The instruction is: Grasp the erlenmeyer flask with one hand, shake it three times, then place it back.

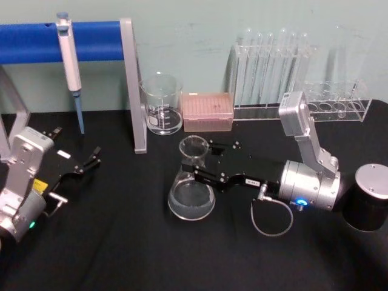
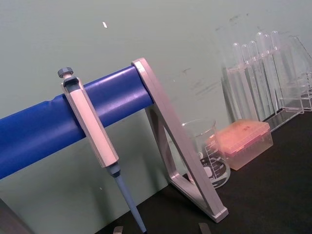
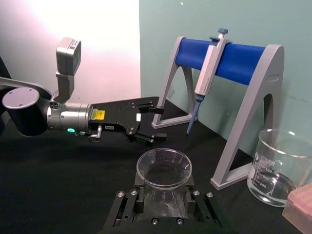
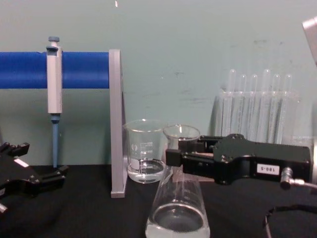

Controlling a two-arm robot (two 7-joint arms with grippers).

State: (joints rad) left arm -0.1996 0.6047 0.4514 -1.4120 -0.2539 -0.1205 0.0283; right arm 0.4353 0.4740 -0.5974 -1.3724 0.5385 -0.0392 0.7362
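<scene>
Erlenmeyer flask (image 1: 191,195) sits centre of the head view, a bit below the middle. It looks upright with its base held up off the black bench (image 1: 121,242), though the chest view cuts off the bottom edge. There's a shallow layer of clear liquid in the base and the mouth is open.

Right end effector (image 1: 195,167) comes in from the right of frame, level with the neck. Jaws are against the glass on both sides just under the flared rim, so it reads as closed on the neck.

Left end effector (image 1: 88,162) is parked at lower left with fingers spread and nothing in them.

Risks from here:
- The grip is on smooth, tapered glass high on the neck, with the weight low. A hard shake could let the flask pivot or slide through the jaws.
- Liquid could slosh out of the open mouth if the swing is too wide.
- Beaker (image 1: 162,104) and the grey stand (image 1: 139,91) post are just behind, above and left of the flask in frame. A backward swing could clip them.
- An off-level set-down could tip the flask.
</scene>
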